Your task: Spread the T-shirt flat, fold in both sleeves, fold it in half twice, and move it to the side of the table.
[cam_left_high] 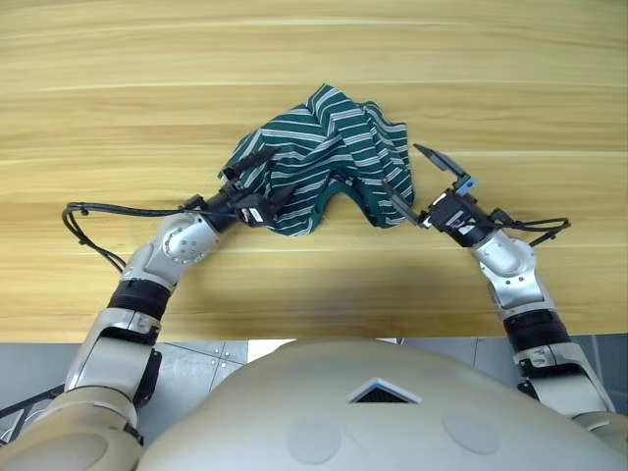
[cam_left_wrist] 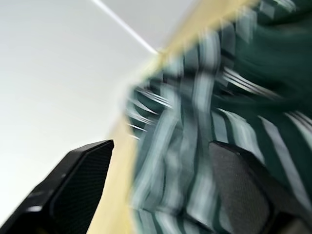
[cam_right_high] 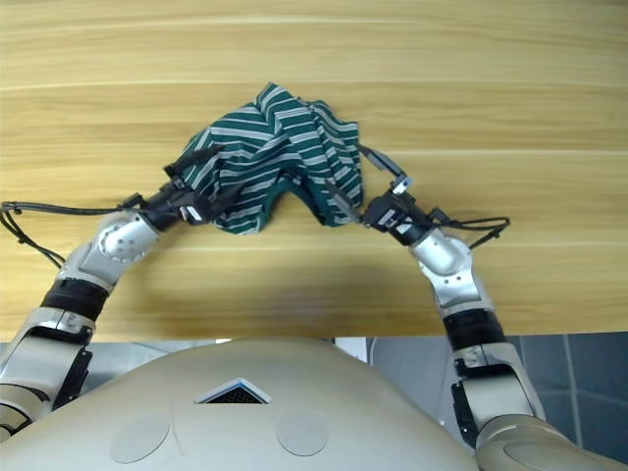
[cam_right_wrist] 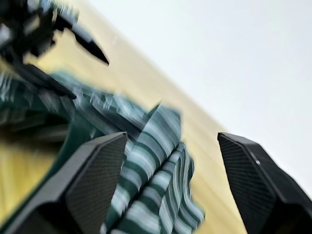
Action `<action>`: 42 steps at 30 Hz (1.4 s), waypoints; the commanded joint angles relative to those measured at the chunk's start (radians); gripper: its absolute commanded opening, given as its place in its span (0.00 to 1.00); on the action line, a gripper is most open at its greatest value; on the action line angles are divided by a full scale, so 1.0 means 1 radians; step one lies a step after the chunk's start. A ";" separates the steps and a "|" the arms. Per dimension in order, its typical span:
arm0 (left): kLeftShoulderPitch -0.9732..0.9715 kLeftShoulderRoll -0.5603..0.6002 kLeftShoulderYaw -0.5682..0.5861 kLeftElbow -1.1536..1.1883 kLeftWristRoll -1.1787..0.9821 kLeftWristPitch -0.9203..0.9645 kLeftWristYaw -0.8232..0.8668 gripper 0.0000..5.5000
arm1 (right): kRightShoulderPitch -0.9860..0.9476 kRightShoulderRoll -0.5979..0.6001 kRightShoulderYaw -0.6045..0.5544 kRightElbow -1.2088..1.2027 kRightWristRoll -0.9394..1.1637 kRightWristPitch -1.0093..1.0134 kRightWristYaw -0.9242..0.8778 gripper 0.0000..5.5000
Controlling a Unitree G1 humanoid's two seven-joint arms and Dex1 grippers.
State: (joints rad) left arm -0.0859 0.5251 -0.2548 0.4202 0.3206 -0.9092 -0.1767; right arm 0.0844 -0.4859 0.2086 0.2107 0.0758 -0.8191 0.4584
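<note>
A dark green T-shirt (cam_left_high: 329, 157) with white stripes lies crumpled in a heap at the middle of the wooden table (cam_left_high: 314, 49). My left gripper (cam_left_high: 275, 175) is at the heap's left edge, open, with striped cloth (cam_left_wrist: 195, 146) between its fingers (cam_left_wrist: 83, 185). My right gripper (cam_left_high: 402, 167) is at the heap's right edge, also open. One of its fingers is raised above the table and the other hovers above the cloth. In the right wrist view a fold of the T-shirt (cam_right_wrist: 156, 156) sits between the two black fingers (cam_right_wrist: 258, 180), nearer one of them.
Bare wood stretches all around the heap, widest on the far side and to both sides. The table's front edge (cam_left_high: 294, 339) runs just before my body, with grey floor below. A black cable loop (cam_left_high: 83, 221) hangs above the table beside my left arm.
</note>
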 commanded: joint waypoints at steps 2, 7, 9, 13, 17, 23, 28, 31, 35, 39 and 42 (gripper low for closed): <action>0.029 -0.051 0.075 -0.129 -0.170 -0.024 0.024 0.66 | 0.004 0.016 -0.002 -0.045 0.108 -0.013 0.067 0.63; 0.142 -0.012 0.141 -0.165 -0.176 0.022 0.009 0.66 | -0.013 0.046 -0.057 0.061 -0.085 0.040 -0.048 0.63; 0.251 0.032 0.166 -0.158 -0.177 0.049 -0.018 0.66 | 0.032 0.029 -0.094 0.041 -0.147 0.050 -0.090 0.63; 0.302 -0.072 0.185 -0.166 -0.442 0.061 -0.046 0.66 | 0.021 0.108 -0.187 0.026 -0.126 0.064 -0.223 0.63; 0.140 -0.175 0.228 0.023 -0.378 0.053 0.028 0.66 | -0.107 0.210 -0.238 0.149 -0.303 0.082 -0.485 0.63; 0.032 -0.149 0.208 0.135 -0.293 -0.019 -0.045 0.66 | -0.206 0.185 -0.222 0.243 -0.508 0.094 -0.663 0.63; -0.048 -0.165 0.213 0.125 -0.336 -0.028 -0.096 0.66 | -0.252 0.150 -0.198 0.257 -0.564 0.082 -0.694 0.63; -0.141 -0.221 0.277 0.187 -0.377 -0.006 -0.026 0.66 | -0.335 0.168 -0.212 0.304 -0.547 0.102 -0.741 0.63; -0.225 -0.269 0.325 0.300 -0.335 -0.011 0.076 0.66 | -0.420 0.203 -0.191 0.398 -0.539 0.101 -0.781 0.63; -0.215 -0.291 0.253 0.327 -0.262 -0.051 0.038 0.66 | -0.422 0.195 -0.173 0.442 -0.546 0.090 -0.794 0.63; -0.142 -0.254 0.197 0.239 -0.279 -0.086 -0.063 0.66 | -0.397 0.145 -0.148 0.441 -0.575 0.059 -0.778 0.63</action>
State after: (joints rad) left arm -0.2852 0.2355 -0.0200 0.7192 0.0513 -0.9753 -0.1699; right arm -0.3242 -0.2960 0.0450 0.6516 -0.4794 -0.7312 -0.3268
